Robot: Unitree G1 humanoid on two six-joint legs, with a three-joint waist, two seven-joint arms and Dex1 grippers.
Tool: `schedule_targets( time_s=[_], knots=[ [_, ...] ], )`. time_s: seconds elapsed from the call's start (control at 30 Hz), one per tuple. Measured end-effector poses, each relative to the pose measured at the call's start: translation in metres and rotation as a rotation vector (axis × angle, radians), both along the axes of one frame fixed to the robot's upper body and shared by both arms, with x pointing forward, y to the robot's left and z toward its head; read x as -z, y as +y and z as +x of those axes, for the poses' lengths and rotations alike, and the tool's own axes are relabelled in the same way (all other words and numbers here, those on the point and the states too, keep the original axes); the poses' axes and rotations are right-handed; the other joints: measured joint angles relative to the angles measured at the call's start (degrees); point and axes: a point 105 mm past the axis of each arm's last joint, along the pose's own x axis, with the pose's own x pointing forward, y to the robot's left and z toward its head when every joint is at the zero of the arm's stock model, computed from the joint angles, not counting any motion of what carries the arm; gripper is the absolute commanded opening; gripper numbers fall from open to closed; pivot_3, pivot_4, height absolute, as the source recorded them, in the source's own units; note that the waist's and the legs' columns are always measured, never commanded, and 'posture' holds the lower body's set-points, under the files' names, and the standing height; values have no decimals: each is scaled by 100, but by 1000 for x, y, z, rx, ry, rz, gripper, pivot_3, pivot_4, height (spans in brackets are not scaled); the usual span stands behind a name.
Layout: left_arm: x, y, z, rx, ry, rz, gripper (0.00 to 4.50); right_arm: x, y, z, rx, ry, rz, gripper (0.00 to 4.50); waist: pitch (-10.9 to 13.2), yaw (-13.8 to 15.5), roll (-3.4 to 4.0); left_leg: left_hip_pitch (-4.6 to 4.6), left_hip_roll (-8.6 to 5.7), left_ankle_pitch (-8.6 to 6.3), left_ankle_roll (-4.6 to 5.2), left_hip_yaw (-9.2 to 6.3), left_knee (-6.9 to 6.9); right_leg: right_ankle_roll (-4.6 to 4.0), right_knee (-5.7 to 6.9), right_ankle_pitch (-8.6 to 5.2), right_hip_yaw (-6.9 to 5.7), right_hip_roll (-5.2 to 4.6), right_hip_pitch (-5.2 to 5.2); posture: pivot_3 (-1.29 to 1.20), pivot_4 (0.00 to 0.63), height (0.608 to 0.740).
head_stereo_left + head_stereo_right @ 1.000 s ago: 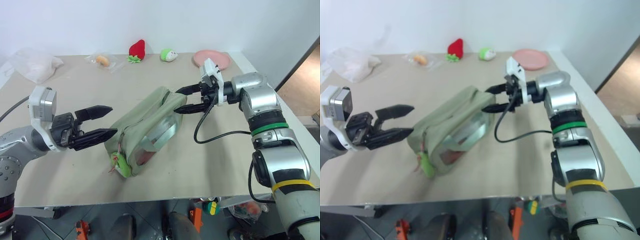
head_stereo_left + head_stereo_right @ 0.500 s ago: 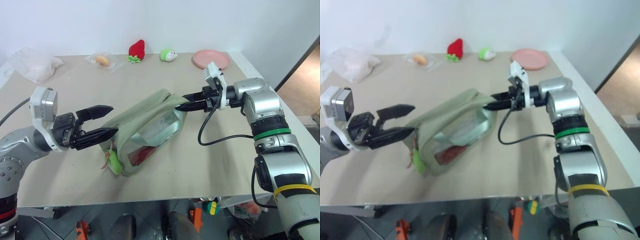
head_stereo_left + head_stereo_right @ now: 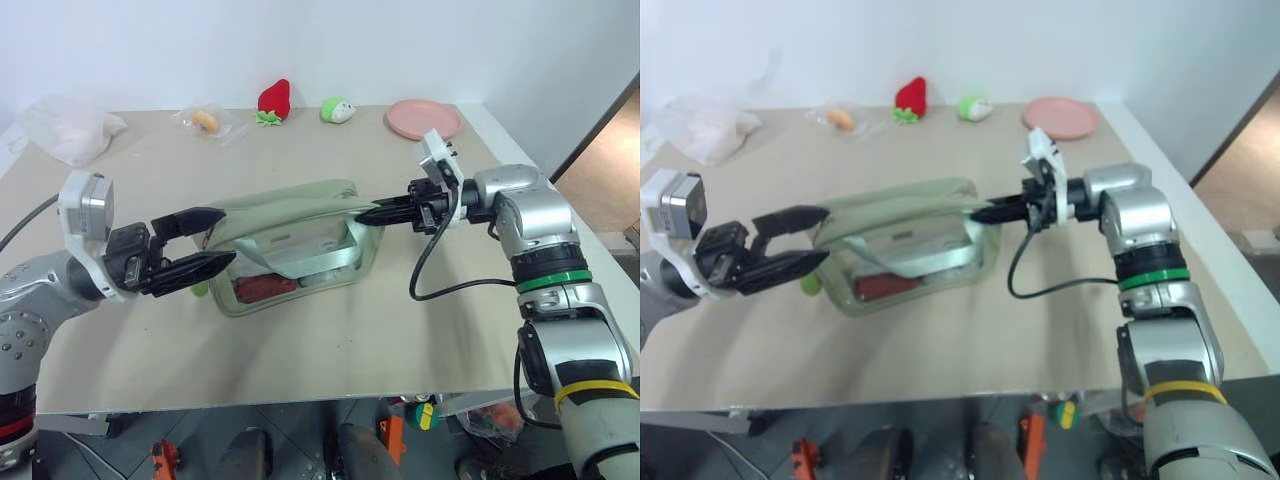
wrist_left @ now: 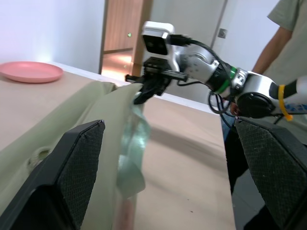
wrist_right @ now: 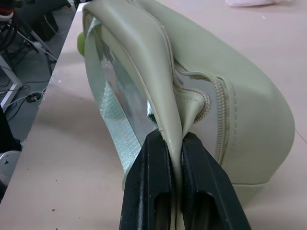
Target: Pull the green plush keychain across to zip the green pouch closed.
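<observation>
The green pouch [image 3: 290,245] lies crosswise on the table, its clear window and pale strap facing me, with something red inside. My right gripper [image 3: 372,214] is shut on the pouch's right end; in the right wrist view its fingers [image 5: 154,184] pinch a fold of fabric beside the zipper. At the pouch's left end, my left gripper [image 3: 226,238] stands open, one finger above and one below that end. The green plush keychain [image 3: 810,283] peeks out just below the left gripper's lower finger, mostly hidden.
At the back of the table are a red strawberry plush [image 3: 274,100], a round green-and-white plush [image 3: 337,110], a pink plate [image 3: 423,118], a small bagged item [image 3: 206,121] and a crumpled plastic bag [image 3: 70,128]. A person [image 4: 288,43] stands beyond the table's right side.
My right gripper closed on the pouch's end and drew it right and slightly towards me. The pouch swung from diagonal to crosswise, its left end now between the left fingers. The left arm held still.
</observation>
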Motion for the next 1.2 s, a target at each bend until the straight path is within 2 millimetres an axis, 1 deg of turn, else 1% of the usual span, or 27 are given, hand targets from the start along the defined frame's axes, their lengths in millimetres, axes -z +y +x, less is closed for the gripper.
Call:
schedule_targets(
  time_s=[0.07, 0.1, 0.23, 0.37, 0.47, 0.57, 0.73, 0.83, 0.93, 1.0, 1.2],
  knots=[
    [-6, 13, 4, -65, -15, -25, 4500, -2, -3, -8, 22, -43, 10, 62, 0, 5, 0, -5, 0, 0, 0, -6, 0, 4, 1, -3, -2, 0, -3, 0, 150, 740],
    [-11, 22, 6, -111, -28, -36, 4500, -3, -7, -16, 50, -78, 6, 62, 0, 8, 0, -11, 0, -1, 1, -8, -1, 5, 1, -3, -2, 0, -9, 0, 150, 740],
    [-17, 42, 4, -192, -42, -31, 4500, 0, -6, -35, 99, -117, 6, 62, -1, -2, -1, -27, 0, -1, 0, -1, -1, 7, 5, -4, 5, -2, -30, 0, 150, 740],
    [-14, 51, 2, -224, -24, -35, 4500, 3, 1, -50, 136, -118, 21, 62, -1, 3, -1, -27, 0, 3, -3, 0, 1, 8, 7, -1, 6, -1, -32, 0, 150, 740],
    [-6, 55, 2, -240, 17, -36, 4500, 9, 14, -62, 153, -103, 49, 62, -2, 2, -4, -27, 1, 8, -8, 1, 2, 31, 8, -7, 6, 1, -32, 0, 150, 740],
    [-3, 56, 2, -238, 34, -33, 4500, 11, 18, -62, 176, -94, 63, 62, -2, 2, -4, -26, 0, 17, -4, 6, 2, 41, 7, 1, 12, 1, -32, 0, 150, 740],
    [3, 60, 3, -253, 61, -19, 4500, 13, 19, -61, 188, -89, 63, 62, -2, 2, -5, -27, -1, 23, 1, 6, 3, 44, 6, 6, 14, 4, -32, 0, 150, 740],
    [13, 66, 2, -281, 99, 31, 4500, 17, 15, -60, 195, -82, 54, 62, -2, -2, -5, -26, 0, 22, 1, 10, 1, 44, 6, 6, 18, 5, -35, 0, 150, 740],
    [31, 76, -2, -318, 169, 81, 4500, 20, 11, -56, 213, -79, 48, 62, -4, -3, -7, -27, 2, 22, 1, 11, 1, 44, 5, 6, 20, 5, -36, 0, 150, 740],
    [39, 84, -6, -348, 199, 95, 4500, 21, 8, -53, 234, -82, 49, 62, -4, 0, -7, -27, 2, 22, 2, 13, 1, 44, 5, 6, 22, 4, -37, 0, 150, 740],
    [43, 89, -12, -374, 215, 108, 4500, 22, 6, -49, 293, -93, 69, 62, -7, 12, -13, -26, 2, 29, 7, 15, 2, 43, 4, 16, 22, 2, -36, 0, 150, 740]
  ],
)
